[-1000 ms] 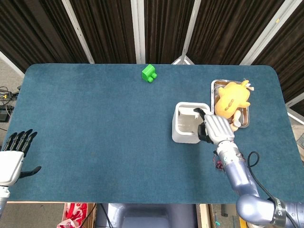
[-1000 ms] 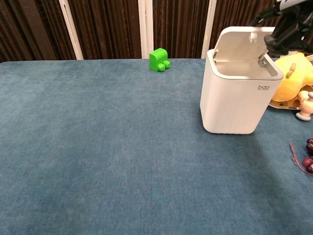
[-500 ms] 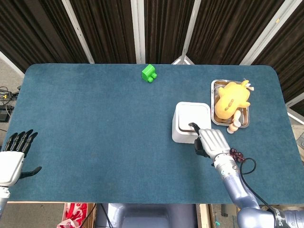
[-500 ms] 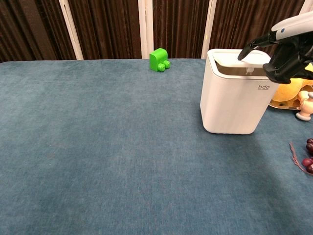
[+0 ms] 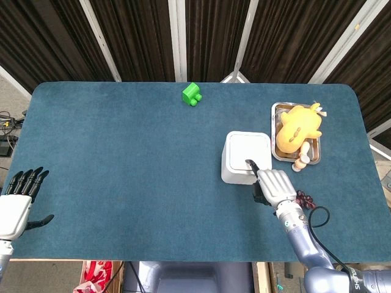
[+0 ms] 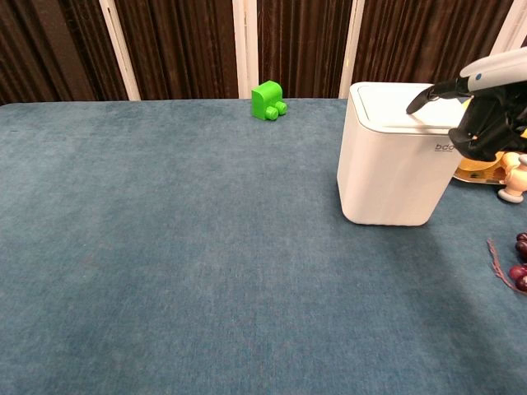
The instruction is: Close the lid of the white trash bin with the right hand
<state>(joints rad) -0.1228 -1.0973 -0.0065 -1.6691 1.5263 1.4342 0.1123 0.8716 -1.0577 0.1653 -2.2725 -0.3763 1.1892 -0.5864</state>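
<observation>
The white trash bin stands right of the table's middle, and its lid lies flat and closed on top. My right hand hovers at the bin's near right corner. One dark finger reaches out and touches the lid near its edge, while the other fingers curl in under the palm and hold nothing. Far off at the table's left front edge, my left hand has its fingers spread and empty.
A metal tray right of the bin carries a yellow plush toy and a small wooden figure. Dark grapes lie near my right wrist. A green block sits at the far edge.
The lid has swung from upright and open down to flat and closed. My right hand followed it down and drew back toward the front. The left hand stayed put.
</observation>
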